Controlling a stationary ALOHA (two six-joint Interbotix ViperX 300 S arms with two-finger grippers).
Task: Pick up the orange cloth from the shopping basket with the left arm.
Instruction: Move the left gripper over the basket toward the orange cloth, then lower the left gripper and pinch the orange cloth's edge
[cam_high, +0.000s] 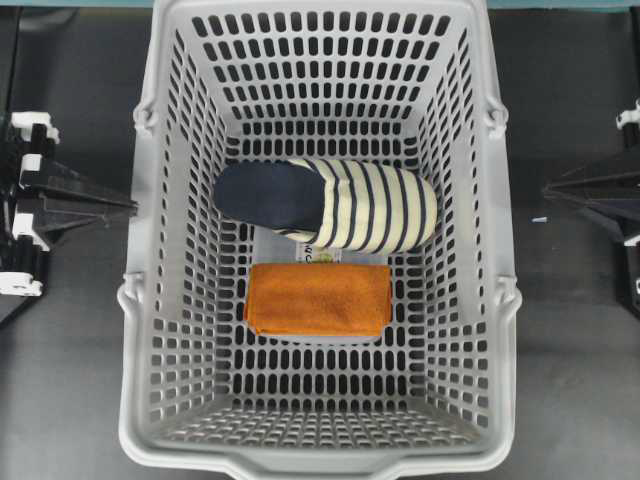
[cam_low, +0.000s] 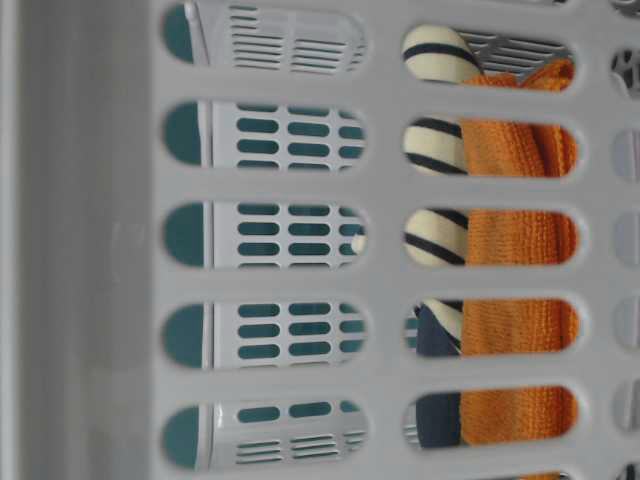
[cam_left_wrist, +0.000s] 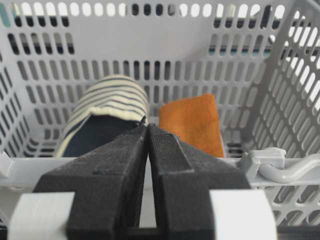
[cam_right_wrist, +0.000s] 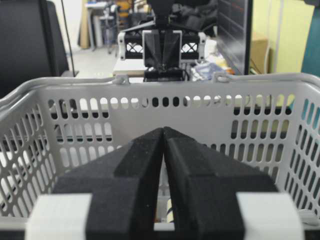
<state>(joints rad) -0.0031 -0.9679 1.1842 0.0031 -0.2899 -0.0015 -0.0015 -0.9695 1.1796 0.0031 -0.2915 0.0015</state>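
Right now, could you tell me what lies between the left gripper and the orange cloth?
In the left wrist view, only the shopping basket's near rim and wall separate the left gripper from the orange cloth.

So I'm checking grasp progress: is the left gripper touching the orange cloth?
Apart. The overhead view shows the left gripper outside the shopping basket, the orange cloth inside it.

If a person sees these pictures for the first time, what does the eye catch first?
The orange cloth stands out, lying folded flat on a whitish package in the grey shopping basket. Just behind it lies a cream-and-navy striped slipper. Both grippers, left and right, wait shut outside the basket walls.
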